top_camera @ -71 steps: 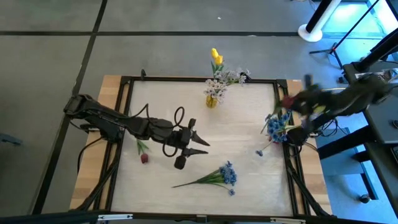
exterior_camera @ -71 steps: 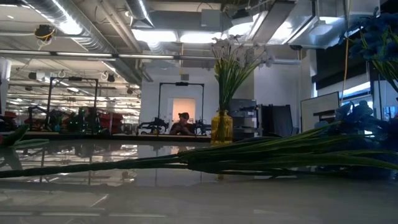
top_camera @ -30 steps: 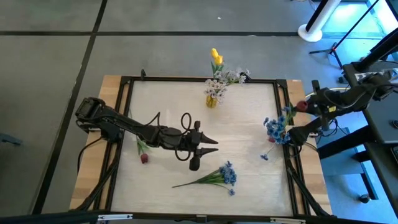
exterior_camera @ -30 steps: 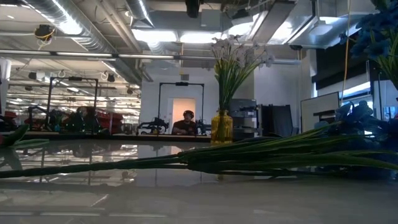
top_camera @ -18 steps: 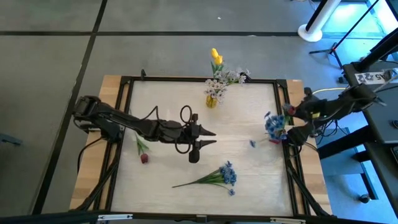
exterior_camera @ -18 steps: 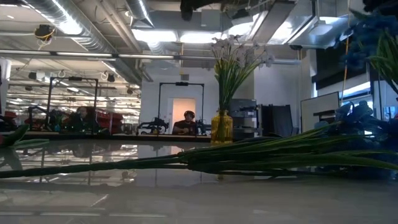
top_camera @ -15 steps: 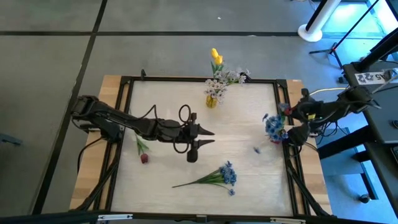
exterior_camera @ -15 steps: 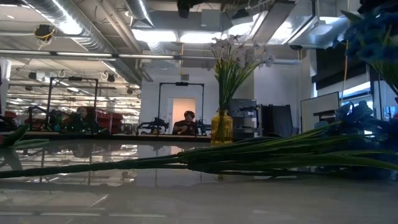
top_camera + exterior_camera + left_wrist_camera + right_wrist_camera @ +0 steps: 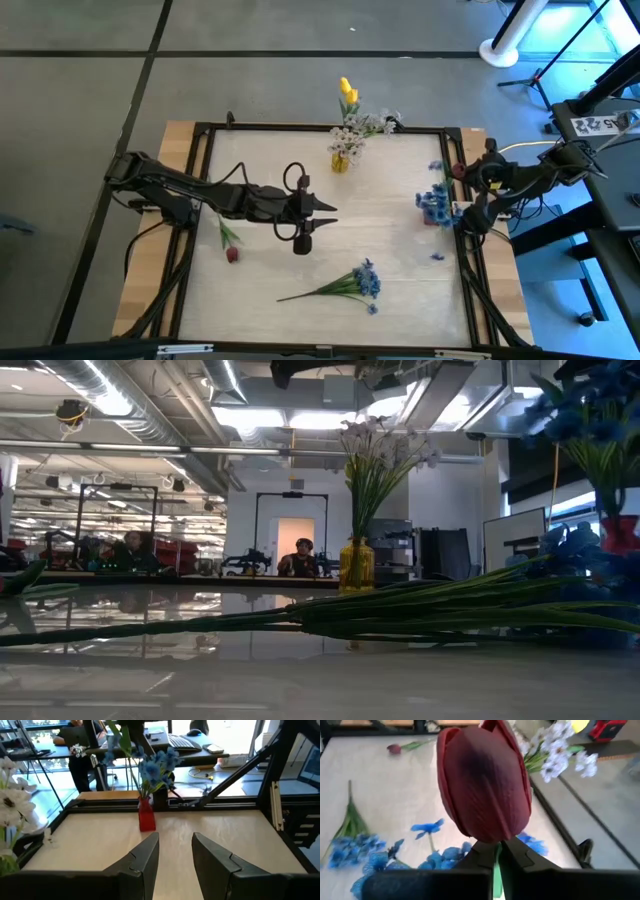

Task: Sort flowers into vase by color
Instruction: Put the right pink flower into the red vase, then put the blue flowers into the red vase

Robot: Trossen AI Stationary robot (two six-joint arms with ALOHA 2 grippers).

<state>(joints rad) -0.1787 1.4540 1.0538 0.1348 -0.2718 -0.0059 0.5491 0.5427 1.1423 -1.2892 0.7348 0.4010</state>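
Red tulip (image 9: pixel 231 246) lying at table's left. My left gripper (image 9: pixel 322 222) mid-table, jaws parted, empty. Blue sprig (image 9: pixel 352 284) lying at front, unsorted. Yellow vase (image 9: pixel 341 161) at back holds white sprigs. Red vase (image 9: pixel 146 817) at right edge, blue flowers in it. Right gripper (image 9: pixel 496 851) above it, clenched on red bud (image 9: pixel 484 782). Step, I judge: placing bud; next needs correct vase, stem down

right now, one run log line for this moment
left gripper: open, empty, mid-table | right gripper: shut on dark red tulip, above red vase holding blue flowers
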